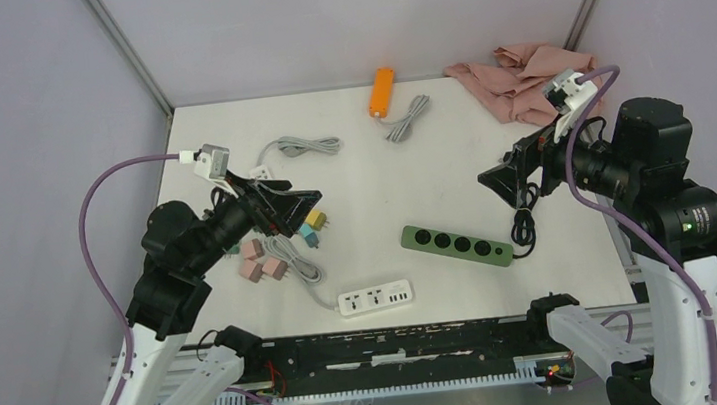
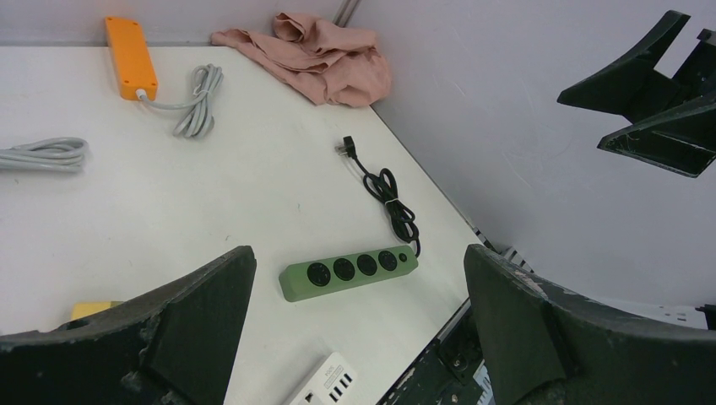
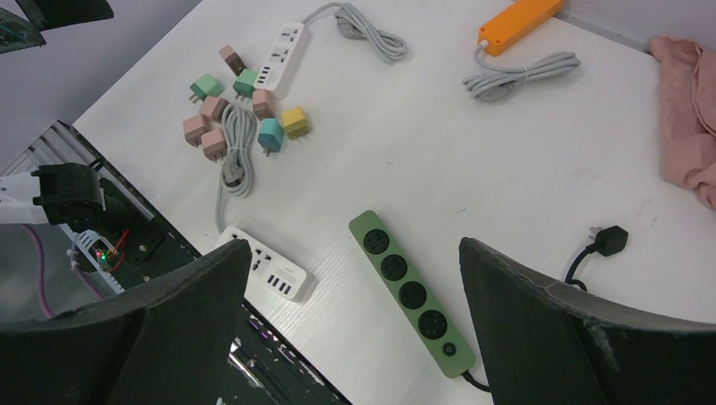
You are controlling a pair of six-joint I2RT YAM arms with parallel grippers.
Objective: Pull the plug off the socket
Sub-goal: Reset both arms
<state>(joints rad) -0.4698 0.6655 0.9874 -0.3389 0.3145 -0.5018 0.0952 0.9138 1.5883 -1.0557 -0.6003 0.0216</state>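
My left jaws stand released, their scuffed black wedge-shaped fingers spread wide with nothing between them, above the left side of the matte white counter. My right jaws are just as wide and empty, over the right side, above a thin black cord tied in a loose knot. That cord runs from the olive-green power strip, a long rounded bar with four round dark sockets, all bare. Its small black plug lies loose on the counter, well apart from the strip.

The small plug blocks sit in a cluster at the left. They are squat cubes of smooth plastic in dusty pink, mint green, teal and yellow, scattered around a bundled grey cable. One mint block sits right against the end of a slim white strip; I cannot tell whether its prongs are seated in it. A second white strip, flat and rectangular with a row of small ports, lies near the front edge. At the far side are a glossy orange strip with its grey cord coiled beside it, and a crumpled pink cloth in soft folds at the far right corner
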